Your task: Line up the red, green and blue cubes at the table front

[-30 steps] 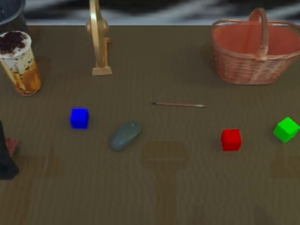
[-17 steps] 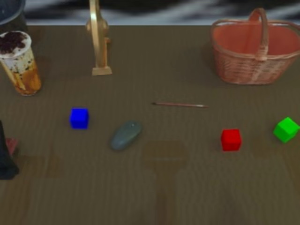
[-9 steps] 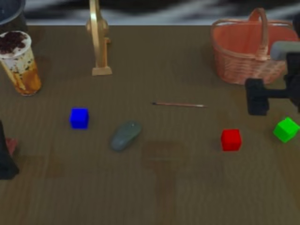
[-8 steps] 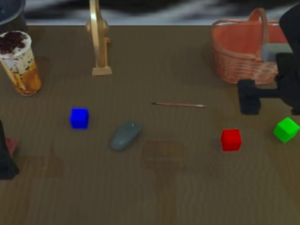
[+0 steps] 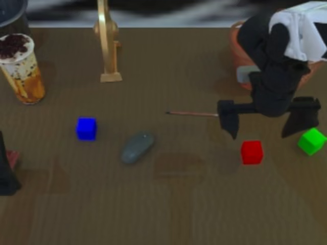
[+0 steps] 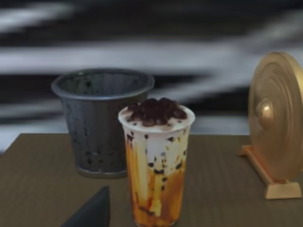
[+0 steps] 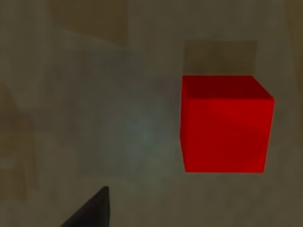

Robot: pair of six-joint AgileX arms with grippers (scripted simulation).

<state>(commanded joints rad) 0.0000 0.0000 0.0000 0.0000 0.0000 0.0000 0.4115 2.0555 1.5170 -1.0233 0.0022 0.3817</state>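
On the table (image 5: 168, 204) the red cube (image 5: 252, 152) sits at the right, with the green cube (image 5: 312, 141) further right near the edge. The blue cube (image 5: 86, 128) lies at the left. My right gripper (image 5: 263, 121) hangs open just behind the red cube, with its fingers spread wider than the cube and nothing between them. In the right wrist view the red cube (image 7: 227, 125) is close, beside one dark fingertip (image 7: 92, 213). My left gripper (image 5: 6, 176) is parked at the table's left edge, with one fingertip (image 6: 92, 213) showing in its wrist view.
A wicker basket (image 5: 234, 48) stands at the back right, partly under my right arm. A thin pencil (image 5: 191, 113) and a grey stone (image 5: 137, 147) lie mid-table. A bubble tea cup (image 5: 20, 69), a dark bin (image 6: 102, 123) and a gold stand (image 5: 108, 46) are at the back left.
My right arm has come in from the right edge and moved left across the front of the basket, so its gripper now hangs behind the red cube. No cube has moved.
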